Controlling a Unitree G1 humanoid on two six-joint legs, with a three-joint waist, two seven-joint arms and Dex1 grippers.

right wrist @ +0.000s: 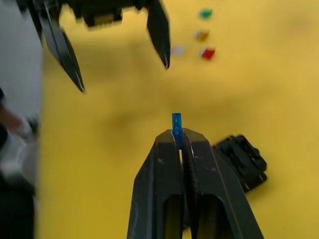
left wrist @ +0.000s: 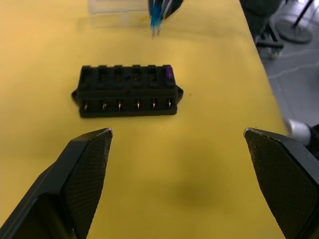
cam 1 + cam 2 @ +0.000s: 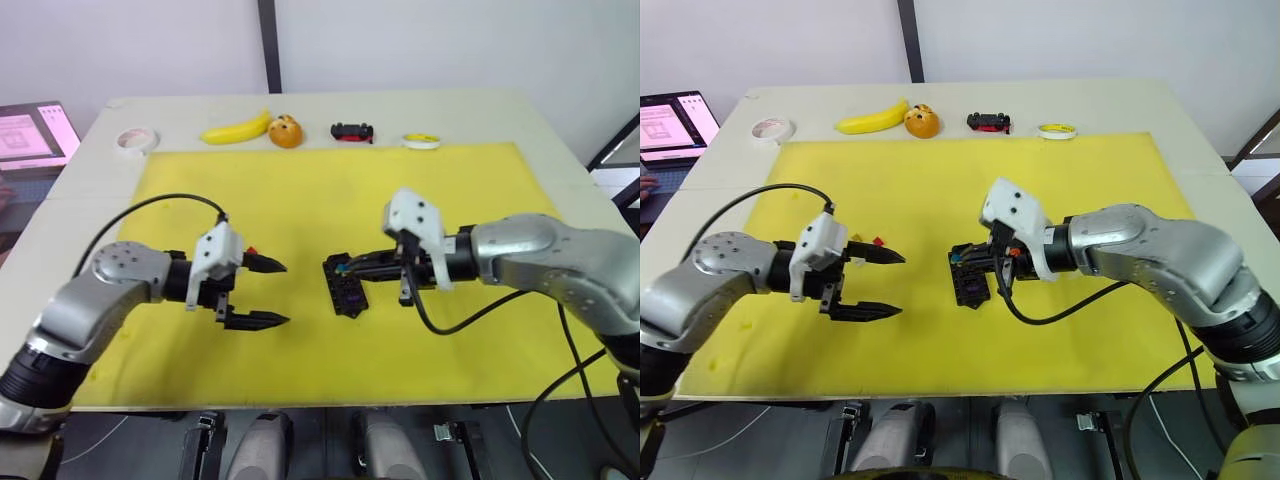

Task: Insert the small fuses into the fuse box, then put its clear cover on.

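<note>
Fuse insertion is under way — the right tool (image 1: 180,137) pinches a blue fuse (image 1: 176,122) just above the fuse box (image 3: 346,286) mid-mat, one purple fuse (image 2: 168,72) already seated; the left tool (image 3: 268,292) waits spread nearby; next, align blade with slot — press down.

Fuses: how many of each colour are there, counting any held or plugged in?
Teal fuse: 1
Olive-brown fuse: 1
Grey fuse: 1
Red fuse: 1
Blue fuse: 1
Purple fuse: 1
Total: 6
</note>
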